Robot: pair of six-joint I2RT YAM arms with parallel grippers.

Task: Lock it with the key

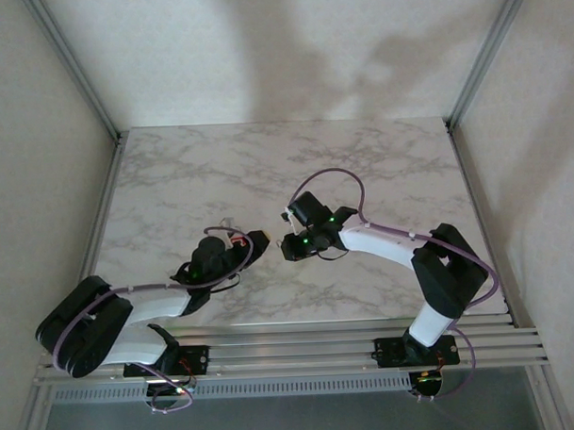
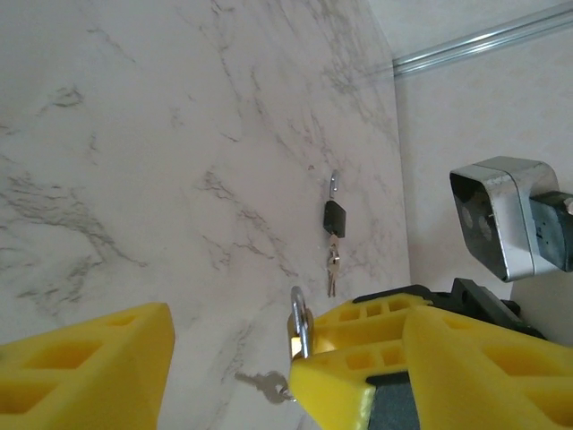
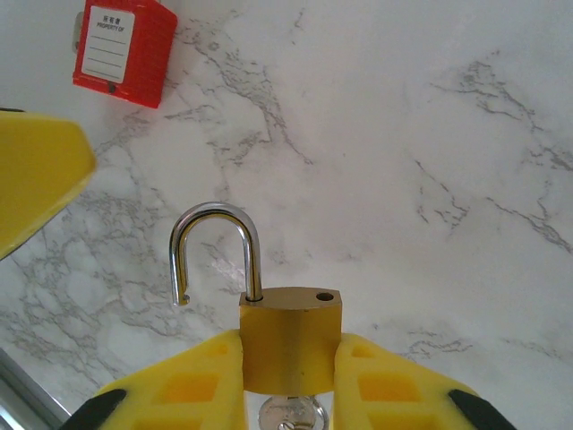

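A brass padlock [image 3: 288, 318] is held upright in my right gripper [image 3: 286, 358], which is shut on its body. Its steel shackle [image 3: 210, 242] is open, with the free end swung out of its hole. A key [image 3: 291, 417] sits in the bottom of the lock, and a second key [image 2: 264, 385] dangles from its ring. My left gripper [image 2: 286, 345] is open, its yellow fingers [image 2: 81, 367] still short of the padlock's shackle [image 2: 300, 318] and not touching it. In the top view the two grippers [image 1: 274, 244] meet nose to nose above the table's middle.
A red padlock [image 3: 121, 49] lies on the marble table [image 3: 430, 134] beyond the brass one. A small black padlock [image 2: 333, 218] with keys lies further off. The right wrist's camera housing [image 2: 506, 215] hangs close to my left fingers.
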